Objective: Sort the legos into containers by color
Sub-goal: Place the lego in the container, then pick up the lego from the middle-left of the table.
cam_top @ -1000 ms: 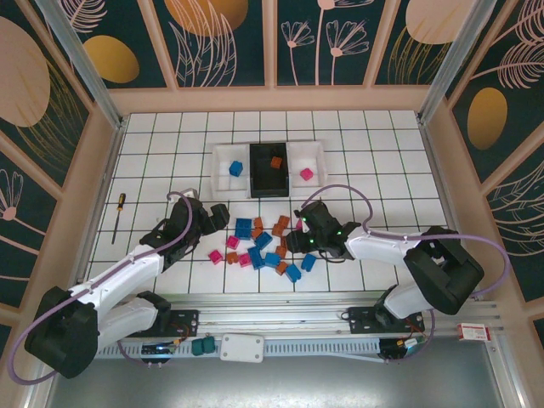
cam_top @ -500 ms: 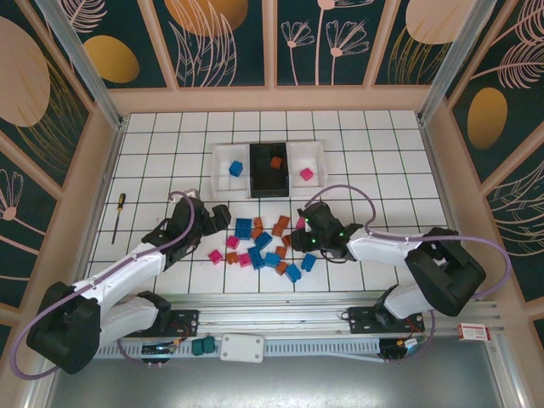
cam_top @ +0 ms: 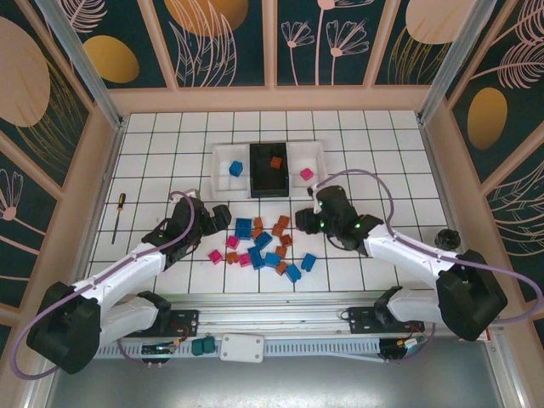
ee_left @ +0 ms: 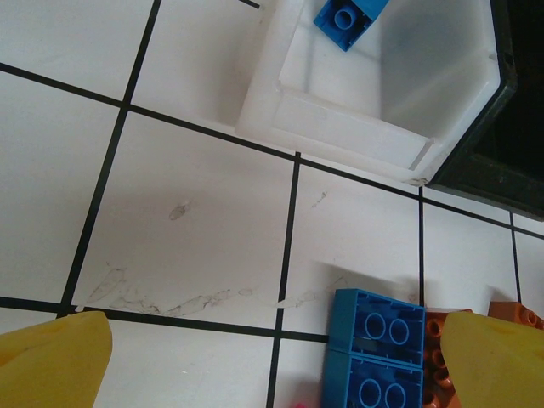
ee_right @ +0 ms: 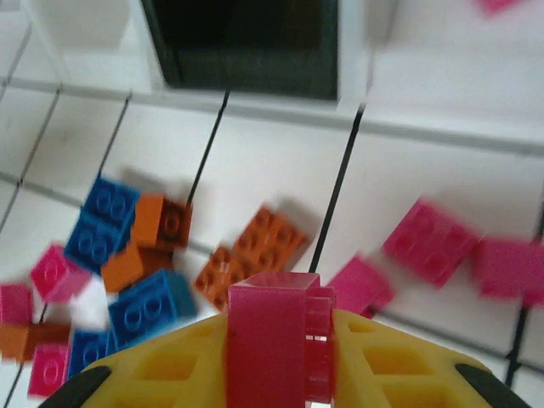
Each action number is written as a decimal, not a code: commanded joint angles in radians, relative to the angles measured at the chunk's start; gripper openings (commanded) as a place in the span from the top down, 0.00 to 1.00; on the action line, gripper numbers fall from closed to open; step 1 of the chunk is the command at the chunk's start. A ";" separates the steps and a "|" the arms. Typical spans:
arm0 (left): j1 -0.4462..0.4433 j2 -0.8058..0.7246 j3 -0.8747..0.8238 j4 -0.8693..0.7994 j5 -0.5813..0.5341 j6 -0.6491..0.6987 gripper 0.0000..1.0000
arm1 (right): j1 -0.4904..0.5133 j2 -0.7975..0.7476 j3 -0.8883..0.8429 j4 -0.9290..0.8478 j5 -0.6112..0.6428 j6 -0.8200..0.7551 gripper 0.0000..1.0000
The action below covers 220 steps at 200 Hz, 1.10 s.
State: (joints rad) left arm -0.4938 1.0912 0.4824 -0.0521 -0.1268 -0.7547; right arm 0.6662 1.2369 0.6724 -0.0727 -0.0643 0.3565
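Legos [cam_top: 263,246] lie scattered on the tiled floor between my two arms, with blue, orange-brown and pink mixed, just in front of the containers [cam_top: 324,166]. One brick sits in each tray: blue in the left white tray [cam_top: 223,180], orange-brown in the black tray [cam_top: 263,182], pink in the right white tray [cam_top: 321,178].

Right gripper [cam_top: 308,223]: jaws clamped on a pink brick [ee_right: 270,336], held upright between the yellow fingers [ee_right: 382,344] above the far right edge of the pile, near the right white tray.

Left gripper [cam_top: 219,216]: jaws apart and empty, hovering over bare tile beside a blue brick [ee_left: 374,344], with the left white tray just ahead.

Step in hand, as I judge it: deliver the pink brick to the right white tray. To do it well I would:
- carry it high enough to clear the tray wall;
- centre it over the tray floor, away from the wall shared with the black tray;
- lower it before releasing, so it does not bounce out;
- open only once the wrist is steady.

The left arm should wait clear of the right arm's path.
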 commanded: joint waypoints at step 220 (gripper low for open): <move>-0.200 -0.079 -0.111 -0.249 -0.079 -0.173 0.21 | -0.164 0.344 0.253 0.242 -0.074 -0.057 0.37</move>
State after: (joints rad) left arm -0.6720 1.0107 0.4030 -0.2520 -0.1989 -0.8837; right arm 0.4992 1.6283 0.9722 0.1257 -0.1303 0.2737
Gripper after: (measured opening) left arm 0.848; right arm 0.633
